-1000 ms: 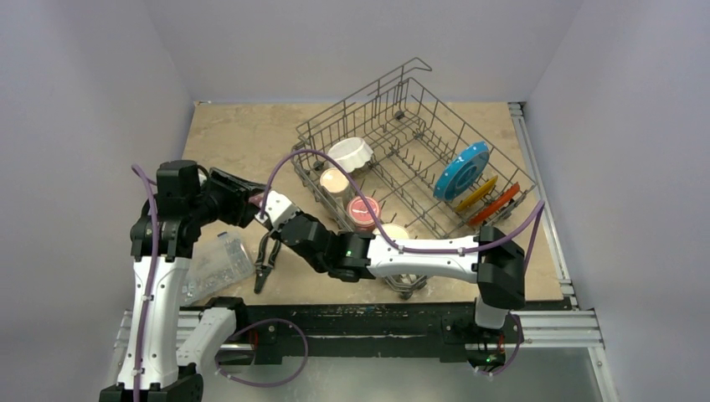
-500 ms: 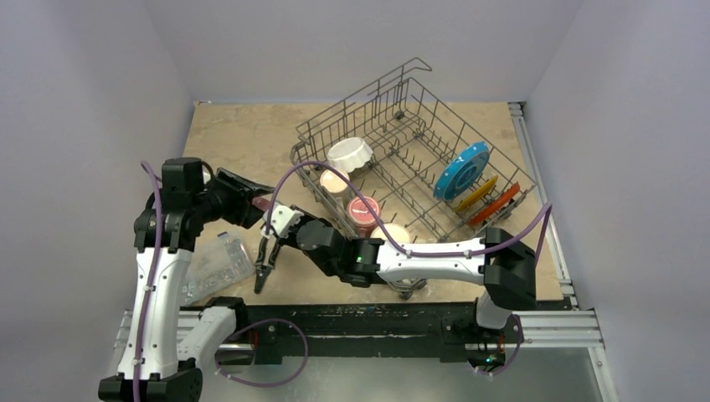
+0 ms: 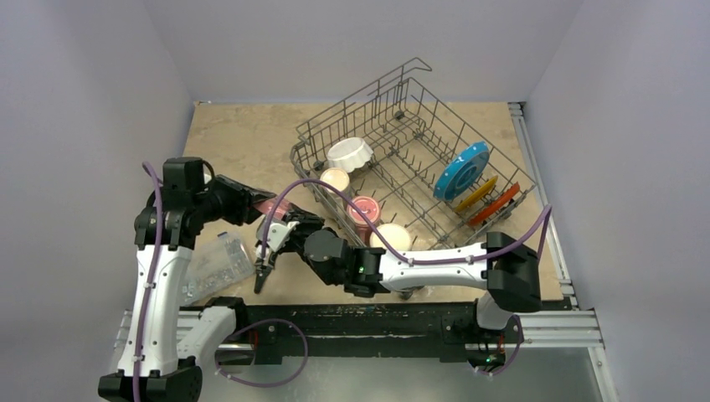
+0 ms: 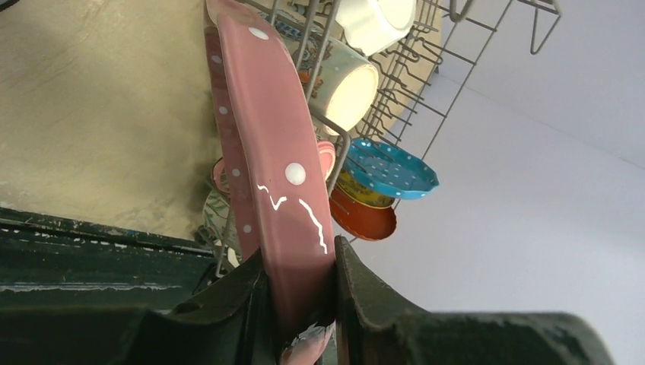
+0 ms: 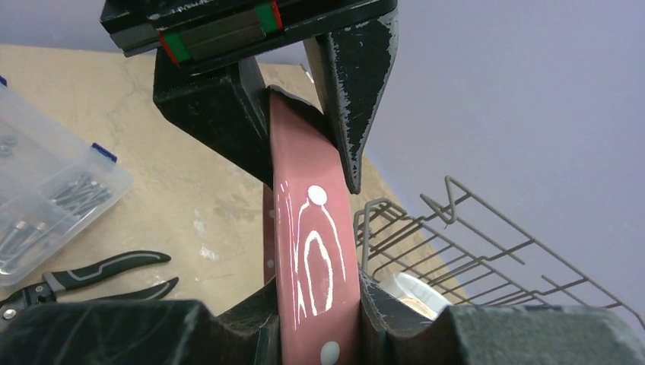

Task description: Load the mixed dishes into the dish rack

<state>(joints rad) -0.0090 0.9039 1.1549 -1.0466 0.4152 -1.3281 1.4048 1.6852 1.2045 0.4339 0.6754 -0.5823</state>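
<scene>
Both grippers pinching one pink plate (image 4: 274, 175)
The left gripper (image 4: 297, 281) is clamping the plate edge-on between narrowly parted fingers, and the right gripper (image 5: 319, 304) is gripping the opposite rim; the plate is hanging left of centre, just beside the dish rack's (image 3: 381, 138) left corner.

Noted in dish rack (image 3: 360, 105), left row, far to near: bowl (image 3: 350, 153), two mugs (image 3: 335, 180), cup (image 3: 390, 238); along right side, three plates (image 3: 462, 172) on edge. Left of rack, above table (image 3: 243, 138): fourth plate (image 5: 308, 228) between left gripper (image 4: 297, 274) and right gripper (image 5: 316, 304). Nearer, on table: parts box (image 3: 213, 264), pliers (image 5: 106, 268) just right of it.
</scene>
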